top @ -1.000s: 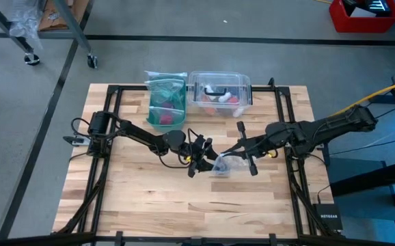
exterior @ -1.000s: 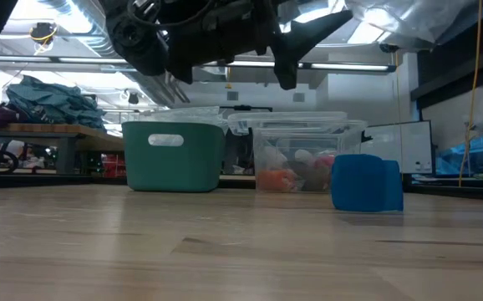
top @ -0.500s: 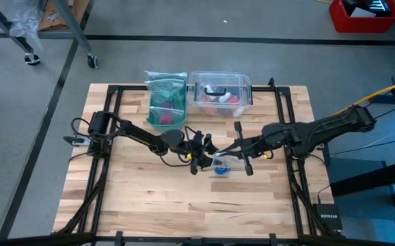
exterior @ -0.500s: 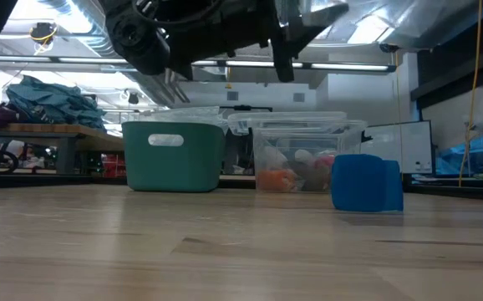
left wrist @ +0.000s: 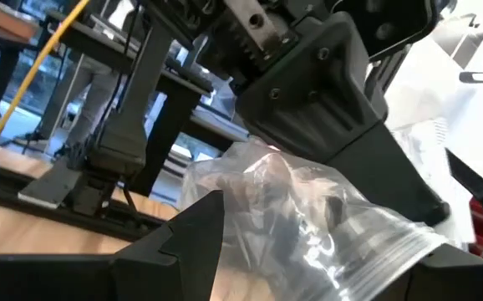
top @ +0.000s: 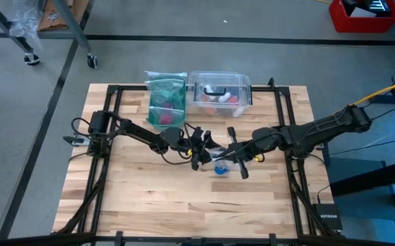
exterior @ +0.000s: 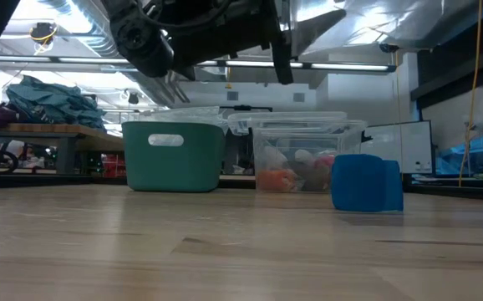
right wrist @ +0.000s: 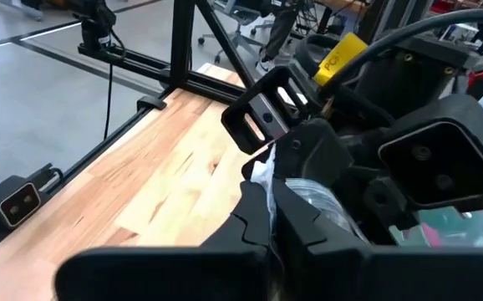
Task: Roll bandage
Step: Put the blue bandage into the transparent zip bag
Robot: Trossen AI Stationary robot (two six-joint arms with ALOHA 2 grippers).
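Here, pale wood table (top: 150, 205), grey concrete floor (top: 33, 102); cluttered workshop behind

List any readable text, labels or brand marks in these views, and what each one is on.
"NETGEAR": white letters on the black box by the table's near right corner, high view.
Yellow tag in the right wrist view: carries dark letters, too blurred to read.
White label on the green bin, low view: no text can be made out.
Nothing else legible in any view.
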